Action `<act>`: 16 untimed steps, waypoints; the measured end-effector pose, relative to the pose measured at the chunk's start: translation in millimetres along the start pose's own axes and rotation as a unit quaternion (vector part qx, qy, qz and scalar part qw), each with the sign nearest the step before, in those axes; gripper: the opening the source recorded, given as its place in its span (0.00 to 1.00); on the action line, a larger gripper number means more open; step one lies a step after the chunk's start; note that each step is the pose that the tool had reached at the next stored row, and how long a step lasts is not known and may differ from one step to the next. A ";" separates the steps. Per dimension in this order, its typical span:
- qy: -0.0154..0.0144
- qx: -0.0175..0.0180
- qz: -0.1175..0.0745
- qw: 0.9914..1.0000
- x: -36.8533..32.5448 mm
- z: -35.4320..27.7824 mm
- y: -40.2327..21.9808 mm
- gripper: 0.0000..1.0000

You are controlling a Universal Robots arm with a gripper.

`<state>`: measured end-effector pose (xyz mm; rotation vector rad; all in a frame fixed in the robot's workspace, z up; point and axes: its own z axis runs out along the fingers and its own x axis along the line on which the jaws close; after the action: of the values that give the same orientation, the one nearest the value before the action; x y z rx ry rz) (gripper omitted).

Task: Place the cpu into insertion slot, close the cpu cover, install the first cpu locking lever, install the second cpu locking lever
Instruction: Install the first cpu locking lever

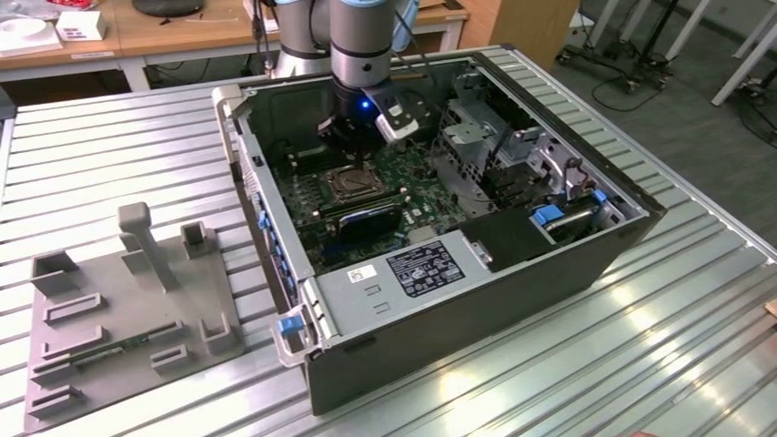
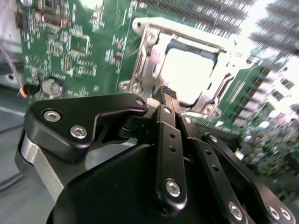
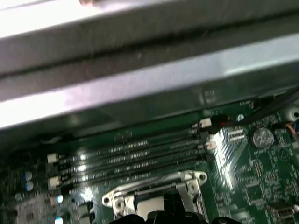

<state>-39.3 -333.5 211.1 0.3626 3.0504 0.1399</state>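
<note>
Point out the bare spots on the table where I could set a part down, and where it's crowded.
Free: the ribbed table between the grey fixture and the open computer case, and in front of the case. Crowded: inside the case, where the gripper hangs over the insertion slot.

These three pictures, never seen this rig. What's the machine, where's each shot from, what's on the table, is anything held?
One robot arm reaches down into an open computer case lying on a ribbed metal table. The exterior view is from a camera off the arm; both wrist views ride on the arm and look at the green circuit board. The end effector hangs close above the insertion slot, where the cpu cover frames the pale cpu already seated inside. I see nothing held. A grey parts fixture sits beside the case at the exterior view's left.
</note>
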 end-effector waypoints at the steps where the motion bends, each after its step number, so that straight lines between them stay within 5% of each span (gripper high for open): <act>1: 0.000 0.005 -0.004 1.000 0.0 0.0 0.0 0.10; 8: 0.003 0.005 -0.027 1.000 0.2 0.7 -0.1 0.10; 16: 0.005 0.004 -0.060 0.998 2.0 0.9 -1.8 0.10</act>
<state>-41.5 -334.7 209.9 0.1782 3.0739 0.1221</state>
